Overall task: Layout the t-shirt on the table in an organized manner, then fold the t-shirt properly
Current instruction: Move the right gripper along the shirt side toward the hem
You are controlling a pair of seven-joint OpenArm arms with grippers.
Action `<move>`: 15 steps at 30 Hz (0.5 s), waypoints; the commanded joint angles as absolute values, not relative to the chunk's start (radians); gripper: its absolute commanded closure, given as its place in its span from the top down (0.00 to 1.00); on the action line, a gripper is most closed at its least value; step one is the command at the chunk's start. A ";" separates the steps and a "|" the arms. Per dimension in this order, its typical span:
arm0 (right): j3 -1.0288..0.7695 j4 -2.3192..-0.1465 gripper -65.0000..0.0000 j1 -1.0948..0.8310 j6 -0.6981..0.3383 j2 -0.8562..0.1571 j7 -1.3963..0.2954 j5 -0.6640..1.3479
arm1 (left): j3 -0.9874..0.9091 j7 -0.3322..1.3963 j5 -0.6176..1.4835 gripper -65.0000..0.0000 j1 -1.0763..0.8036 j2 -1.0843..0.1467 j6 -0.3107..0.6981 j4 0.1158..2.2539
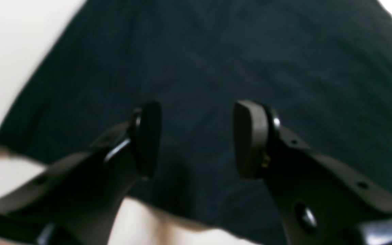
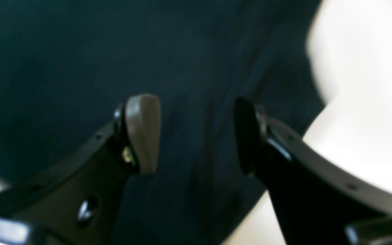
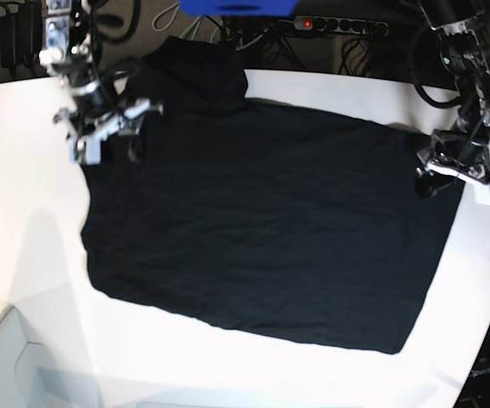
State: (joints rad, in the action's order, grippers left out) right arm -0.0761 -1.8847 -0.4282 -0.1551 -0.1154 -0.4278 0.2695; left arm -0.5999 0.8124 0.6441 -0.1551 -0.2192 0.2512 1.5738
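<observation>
Dark floor behind — tangled cables [image 3: 270, 38], a power strip [image 3: 339, 25] with red light, a blue object [image 3: 236, 7].

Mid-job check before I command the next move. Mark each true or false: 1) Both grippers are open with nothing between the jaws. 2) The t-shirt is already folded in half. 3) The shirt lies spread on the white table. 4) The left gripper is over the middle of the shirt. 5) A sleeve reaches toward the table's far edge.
1) True. The left gripper and the right gripper both show a clear gap between the jaws, with nothing pinched.
2) False. The t-shirt lies open as one broad sheet.
3) True. It lies spread on the table.
4) False. In the base view it is at the shirt's right edge.
5) True. A sleeve extends toward the far edge near the right gripper.
</observation>
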 commanded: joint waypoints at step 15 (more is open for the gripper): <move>-0.102 -1.136 0.80 0.363 -0.157 -0.274 -0.384 0.278 | -0.601 0.786 0.642 0.51 0.018 -0.236 0.248 1.491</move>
